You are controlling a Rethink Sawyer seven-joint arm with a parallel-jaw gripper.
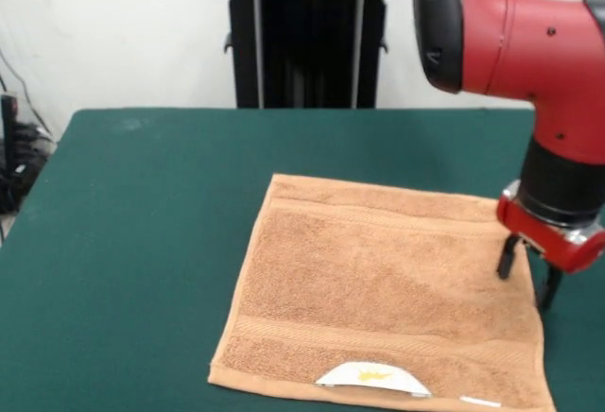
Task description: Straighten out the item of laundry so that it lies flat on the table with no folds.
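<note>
Lying spread on the table (142,204), the light-brown towel (378,289) sits toward the near right part of the green surface, looking flat, with border bands running across near its far and near edges. A white label (373,378) with a yellow mark curls up at its near edge. At the towel's right edge hovers the gripper (526,280), its two dark fingers (507,259) apart with nothing between them, below the red arm (529,43). Behind the table's far side stands the black pedestal (307,43).
</note>
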